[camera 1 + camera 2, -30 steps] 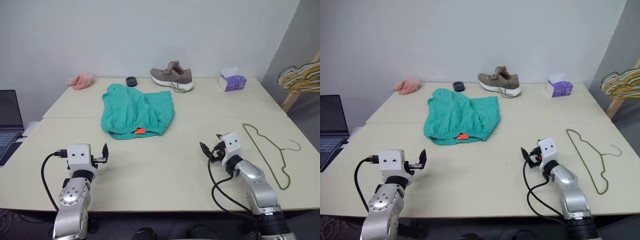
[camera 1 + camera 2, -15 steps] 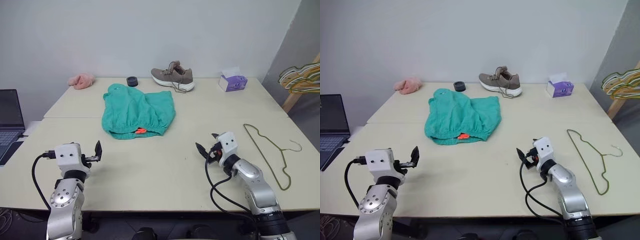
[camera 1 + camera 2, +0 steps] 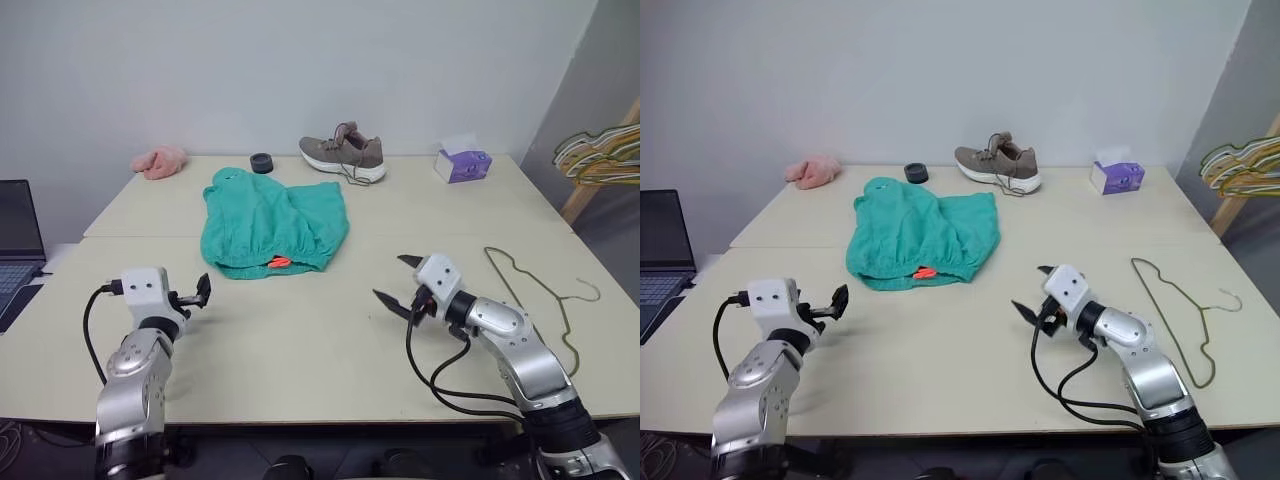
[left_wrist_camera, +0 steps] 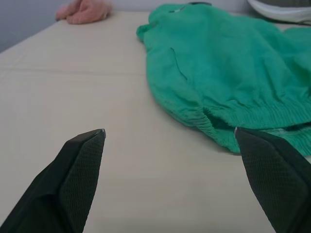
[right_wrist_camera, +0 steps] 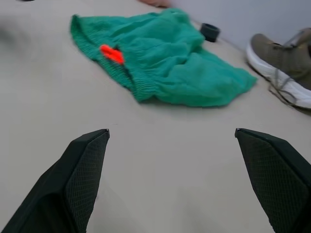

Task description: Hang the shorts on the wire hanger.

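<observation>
Soft teal-green shorts (image 3: 274, 226) lying flat and crumpled on the far middle of the smooth cream table (image 3: 320, 340), puffy stretchy waistband at the near edge, small orange-red tag (image 3: 280, 262) poking out there. Thin olive-green wire hanger (image 3: 541, 300) lying flat near the right edge of the table, shaped like a bent triangle with a silvery hook (image 3: 588, 290), well apart from the shorts.

Left gripper (image 3: 200, 294) hovering over the near left part of the table, 2 black fingers spread wide, holding nothing, pointed toward the shorts but not touching them. In the left wrist view, rough dotted black fingertips (image 4: 80, 165) apart, with the shorts' gathered waistband between them farther off.

Right gripper (image 3: 398, 283) over the near right part of the table, between the shorts and the hanger, 2 pointy black fingers wide apart, holding nothing.

At the far edge: fuzzy pink cloth (image 3: 160, 161), small round dark ring (image 3: 262, 162), brown knit shoe (image 3: 344, 155) with white sole, purple tissue box (image 3: 462, 163). Bunch of yellow-green hangers (image 3: 600, 152) off to the right.
</observation>
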